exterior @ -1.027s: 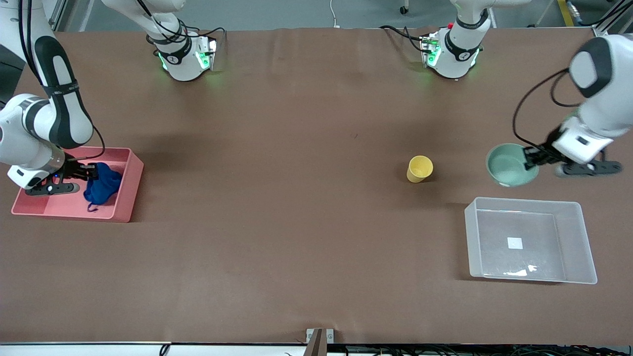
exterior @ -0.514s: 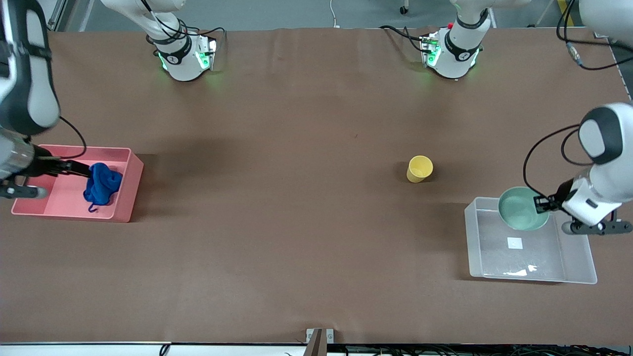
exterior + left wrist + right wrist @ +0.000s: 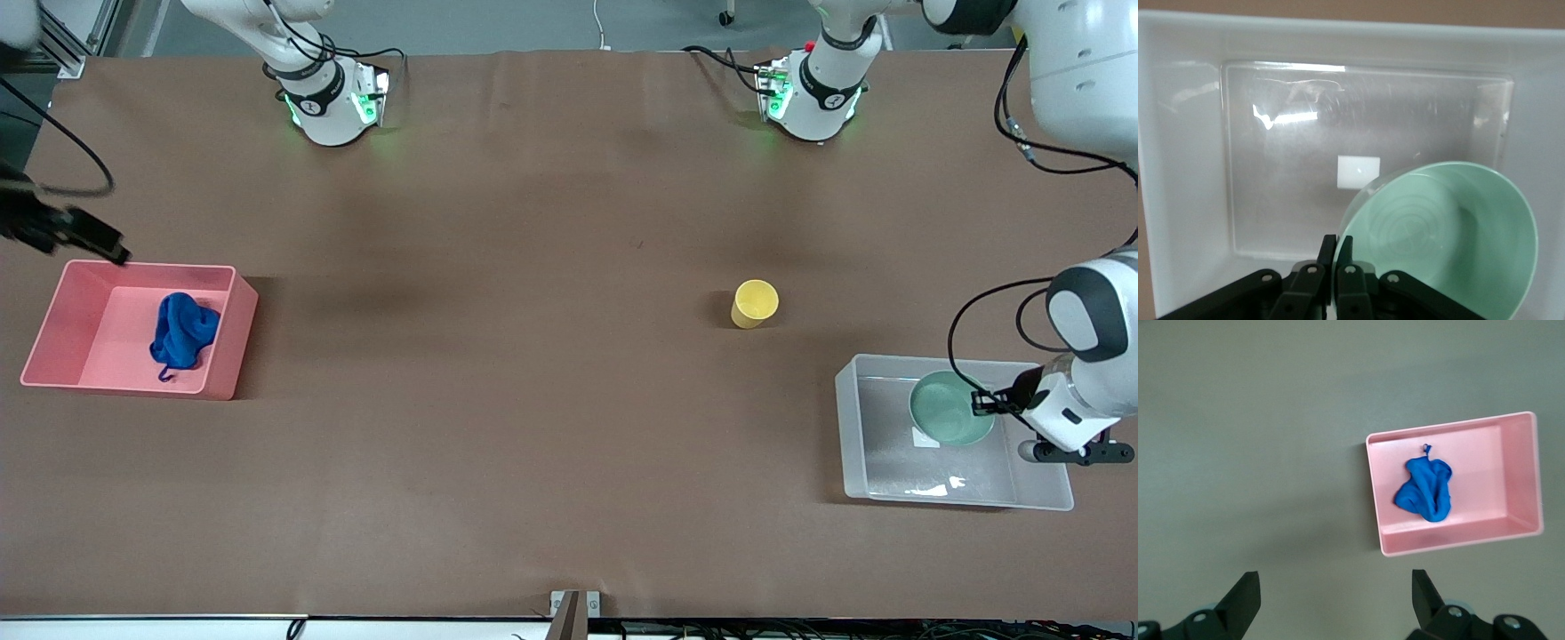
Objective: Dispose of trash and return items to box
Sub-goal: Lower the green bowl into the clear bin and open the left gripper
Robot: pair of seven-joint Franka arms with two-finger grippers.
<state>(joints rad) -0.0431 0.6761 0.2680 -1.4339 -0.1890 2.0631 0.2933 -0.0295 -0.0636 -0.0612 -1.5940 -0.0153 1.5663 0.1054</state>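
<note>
The blue cloth wad point(image 3: 182, 332) lies in the pink bin point(image 3: 53, 324), its string loop toward the front camera; it also shows in the right wrist view point(image 3: 1426, 490). My right gripper point(image 3: 107, 247) is open and empty, up in the air over the table beside the pink bin point(image 3: 1391, 547). My left gripper point(image 3: 978, 404) is shut on the rim of the mint-green bowl point(image 3: 947, 409), holding it inside the clear box point(image 3: 849, 444). In the left wrist view the gripper point(image 3: 1337, 243) pinches the bowl point(image 3: 1451, 227) above the box's white label point(image 3: 1355, 170). The yellow cup point(image 3: 755, 303) stands on the table.
The yellow cup stands farther from the front camera than the clear box, toward the right arm's end of it. Both arm bases point(image 3: 329, 98) stand along the table's edge farthest from the front camera. Brown table covers the stretch between the pink bin and the cup.
My left gripper carried the bowl from the table beside the cup into the clear box. My right gripper let go of the blue wad and rose away from the pink bin.
</note>
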